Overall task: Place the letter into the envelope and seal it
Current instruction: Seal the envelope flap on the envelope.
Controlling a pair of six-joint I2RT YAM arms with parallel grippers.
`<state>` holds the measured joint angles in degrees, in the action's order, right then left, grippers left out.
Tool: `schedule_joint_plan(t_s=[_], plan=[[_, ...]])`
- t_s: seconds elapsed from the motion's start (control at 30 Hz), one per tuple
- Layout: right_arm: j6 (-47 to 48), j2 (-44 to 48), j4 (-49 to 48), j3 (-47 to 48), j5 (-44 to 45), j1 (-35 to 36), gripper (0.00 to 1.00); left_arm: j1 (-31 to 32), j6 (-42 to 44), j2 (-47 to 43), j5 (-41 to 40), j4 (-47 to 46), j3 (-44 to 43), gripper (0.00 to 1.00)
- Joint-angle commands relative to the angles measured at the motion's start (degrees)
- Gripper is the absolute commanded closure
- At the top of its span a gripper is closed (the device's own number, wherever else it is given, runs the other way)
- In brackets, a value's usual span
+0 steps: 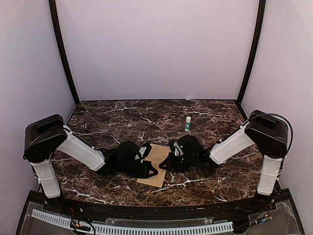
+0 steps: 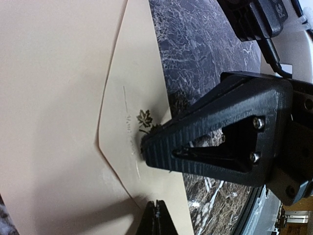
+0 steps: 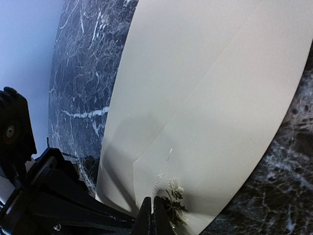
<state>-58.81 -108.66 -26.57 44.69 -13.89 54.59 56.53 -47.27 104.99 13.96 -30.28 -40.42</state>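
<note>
The left gripper (image 2: 155,218) is fully closed and holds nothing; its tips rest on the envelope (image 2: 58,122), which lies flat on the table (image 1: 122,117) under both tools; the right gripper (image 3: 152,215), also closed and empty, presses its tip on the folded-down flap (image 2: 132,73), just beside the small leaf mark (image 2: 145,118).

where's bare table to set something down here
Free: back-left of the table, between rear wall and left arm; the near strip in front of the envelope. Crowded: the centre, where left pincer and right pincer meet on the envelope; a bottle stands back right.
</note>
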Motion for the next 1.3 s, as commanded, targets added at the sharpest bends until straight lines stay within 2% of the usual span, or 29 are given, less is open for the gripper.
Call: schedule_joint_plan(t_s=[0.0,0.27,0.43,0.63,0.8,1.27], plan=[[1.6,-2.7,5.9,-1.0,3.5,-2.4,1.00,0.5,0.3,0.7,-0.4,6.7,2.5,1.00],[3.8,-5.0,6.4,0.8,1.5,-2.9,1.00,0.5,1.4,0.1,0.2,6.6,2.3,1.00],[3.4,-5.1,5.6,0.4,1.1,-2.8,1.00,0.6,3.5,-1.7,-0.1,7.9,0.2,0.91],[3.7,-5.2,5.9,0.6,1.0,-2.6,1.00,1.8,5.5,-3.1,-0.5,10.0,-3.2,0.88],[3.9,-5.5,6.2,1.2,0.8,-2.6,1.00,3.3,5.6,-3.0,-2.1,10.7,-4.4,0.94],[4.4,-5.4,6.5,2.1,-0.4,-2.1,1.00,4.4,3.4,0.0,-2.9,10.0,-3.2,0.99]])
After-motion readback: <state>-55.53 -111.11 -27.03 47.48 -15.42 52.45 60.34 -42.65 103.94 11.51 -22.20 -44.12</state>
